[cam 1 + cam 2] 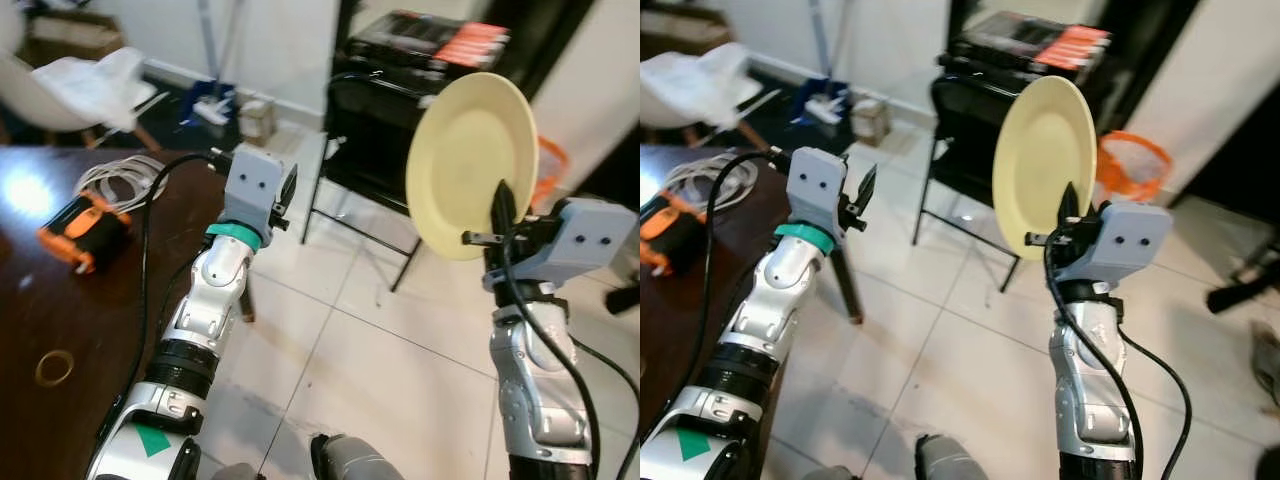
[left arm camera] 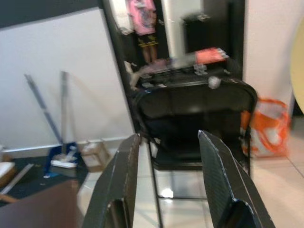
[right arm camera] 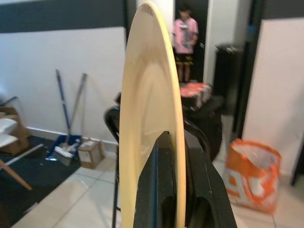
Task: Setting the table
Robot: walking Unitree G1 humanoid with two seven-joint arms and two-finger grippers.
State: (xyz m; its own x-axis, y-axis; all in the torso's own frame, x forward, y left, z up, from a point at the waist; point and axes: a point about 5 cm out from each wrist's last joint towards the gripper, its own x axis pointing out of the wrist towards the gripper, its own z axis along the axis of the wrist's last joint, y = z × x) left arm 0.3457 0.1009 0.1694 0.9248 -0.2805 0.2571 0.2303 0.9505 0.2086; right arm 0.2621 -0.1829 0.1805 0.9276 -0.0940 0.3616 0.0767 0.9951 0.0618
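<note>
Plate (image 1: pixel 468 160): pinched on edge by my right pincer (image 1: pixel 503 215), right of the table (image 1: pixel 60 330); left pincer (image 2: pixel 166 185) open, empty.

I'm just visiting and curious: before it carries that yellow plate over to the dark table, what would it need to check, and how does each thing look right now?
1. Grip on the plate: ok. The right gripper is shut on the rim of the yellow plate, which stands on edge.
2. Plate clear of the black folding chair behind it: cannot tell how near they are.
3. Left gripper free to help: ok, open and holding nothing.
4. Landing spot on the dark table: not ok yet. An orange and black device, a coil of white cable and a tape ring lie there.
5. Person in the doorway: ok, well back.
</note>
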